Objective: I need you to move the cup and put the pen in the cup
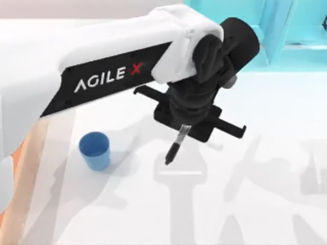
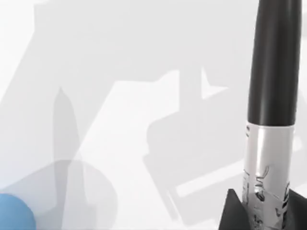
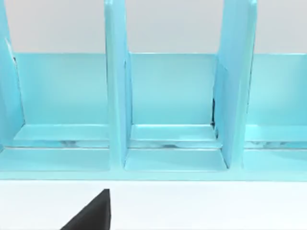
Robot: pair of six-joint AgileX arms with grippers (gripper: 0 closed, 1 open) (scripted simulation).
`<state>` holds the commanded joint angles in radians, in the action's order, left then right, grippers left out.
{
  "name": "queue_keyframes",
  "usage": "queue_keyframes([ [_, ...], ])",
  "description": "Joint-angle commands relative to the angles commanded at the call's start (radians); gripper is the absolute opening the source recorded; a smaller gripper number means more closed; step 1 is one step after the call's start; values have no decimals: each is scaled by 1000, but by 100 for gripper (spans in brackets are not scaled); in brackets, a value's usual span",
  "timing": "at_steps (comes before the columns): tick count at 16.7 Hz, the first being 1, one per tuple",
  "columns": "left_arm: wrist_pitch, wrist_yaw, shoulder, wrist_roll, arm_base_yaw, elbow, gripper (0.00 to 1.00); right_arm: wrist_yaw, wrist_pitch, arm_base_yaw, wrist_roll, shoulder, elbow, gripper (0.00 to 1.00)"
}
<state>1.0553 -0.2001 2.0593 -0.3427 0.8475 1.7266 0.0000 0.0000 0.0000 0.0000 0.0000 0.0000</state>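
My left arm reaches across the middle of the table, and its gripper [image 1: 185,128] is shut on the pen [image 1: 174,147], a slim black marker with a grey-white label. The pen hangs tilted, tip down, above the white tabletop. In the left wrist view the pen [image 2: 271,96] rises from between the dark fingers [image 2: 231,211]. The cup [image 1: 95,149], a small blue tumbler, stands upright on the table to the left of the pen, apart from it. An edge of the cup [image 2: 14,214] shows in the left wrist view. A dark part of my right gripper [image 3: 93,214] faces the shelf.
A large turquoise shelf unit [image 1: 286,30] stands at the back right, and its open compartments [image 3: 172,96] face the right wrist camera. The white table [image 1: 245,204] lies open in front of and to the right of the pen.
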Motion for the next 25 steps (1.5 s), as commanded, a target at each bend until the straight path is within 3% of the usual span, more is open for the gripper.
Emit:
queue_keyframes([
  [6, -442, -38, -231, 82, -52, -384, 0, 0, 0, 0, 0, 0, 0, 100],
  [18, -1608, -72, -842, 308, -193, -1314, 0, 0, 0, 0, 0, 0, 0, 100],
  [25, -2063, -64, -1084, 395, -249, -1629, 0, 0, 0, 0, 0, 0, 0, 100],
])
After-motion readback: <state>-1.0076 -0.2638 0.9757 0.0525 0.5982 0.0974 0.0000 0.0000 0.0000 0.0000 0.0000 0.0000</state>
